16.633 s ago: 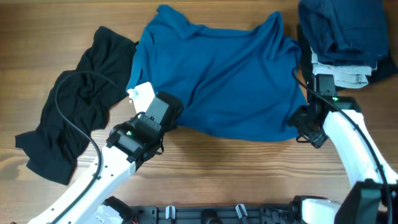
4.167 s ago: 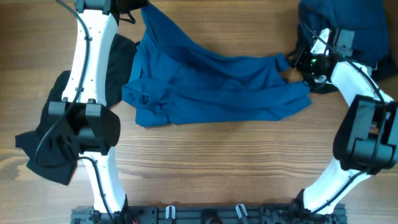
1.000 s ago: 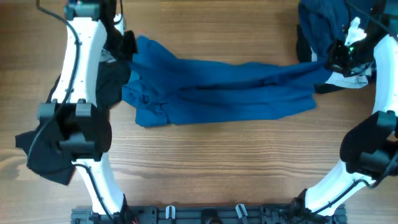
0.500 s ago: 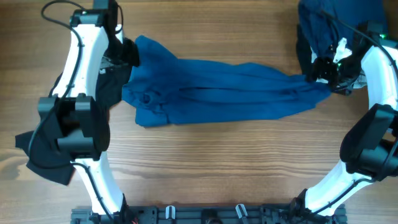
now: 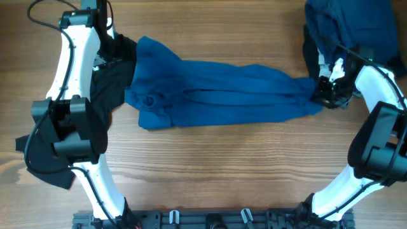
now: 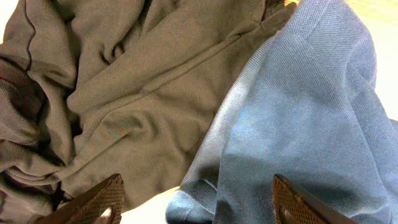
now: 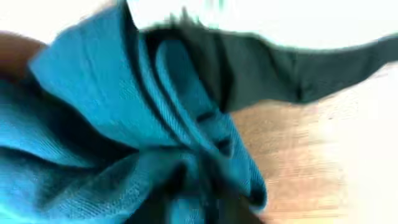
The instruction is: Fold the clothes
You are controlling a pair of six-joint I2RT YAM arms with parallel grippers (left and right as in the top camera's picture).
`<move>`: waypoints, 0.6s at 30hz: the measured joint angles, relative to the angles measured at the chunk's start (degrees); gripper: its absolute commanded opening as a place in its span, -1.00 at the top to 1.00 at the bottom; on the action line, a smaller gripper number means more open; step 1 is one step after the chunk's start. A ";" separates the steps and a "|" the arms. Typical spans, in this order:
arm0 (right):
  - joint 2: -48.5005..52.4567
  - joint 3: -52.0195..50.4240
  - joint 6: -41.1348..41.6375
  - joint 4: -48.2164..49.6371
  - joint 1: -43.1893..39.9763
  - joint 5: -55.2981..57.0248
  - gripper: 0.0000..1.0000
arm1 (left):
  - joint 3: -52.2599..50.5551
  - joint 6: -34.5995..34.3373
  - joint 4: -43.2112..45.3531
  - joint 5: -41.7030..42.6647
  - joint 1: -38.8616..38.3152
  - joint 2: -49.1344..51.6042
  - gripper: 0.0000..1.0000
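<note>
Left wrist: left hand (image 6: pixel 196 202) wide open above black garment (image 6: pixel 124 93); right hand (image 5: pixel 321 94) opening at blue garment (image 5: pixel 222 95) end.

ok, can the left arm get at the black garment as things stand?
Probably yes: the left gripper hangs open directly over the black garment, beside the blue garment's edge; nothing covers it.

Wooden table (image 5: pixel 222 165), blue garment (image 5: pixel 235 95), black garment (image 5: pixel 113 86), navy pile (image 5: pixel 350 22)

Left arm (image 5: pixel 67 63): white shells, black joint blocks, black cable.
Right arm (image 5: pixel 376 79): white shells, black joints, black cable.
Left end effector (image 6: pixel 196 202): dark fingers, cross-hatched pads (image 6: pixel 102 200).
Base rail (image 5: pixel 210 219): black, silver clips.
</note>
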 measured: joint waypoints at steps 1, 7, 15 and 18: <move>0.00 0.26 0.09 0.79 0.00 0.04 -0.25 | 0.00 0.00 0.00 0.00 0.00 0.00 -0.52; 0.00 0.39 -0.11 4.92 0.00 1.29 -0.25 | 0.00 0.00 -0.02 0.00 0.00 0.00 -0.55; -0.66 -6.56 -1.92 9.77 0.00 -1.31 -0.06 | 0.00 0.00 -0.02 0.00 0.00 0.00 -0.57; -1.22 -7.72 -2.78 9.97 -0.11 -3.04 0.91 | 0.00 0.00 0.00 0.00 0.00 0.00 -0.57</move>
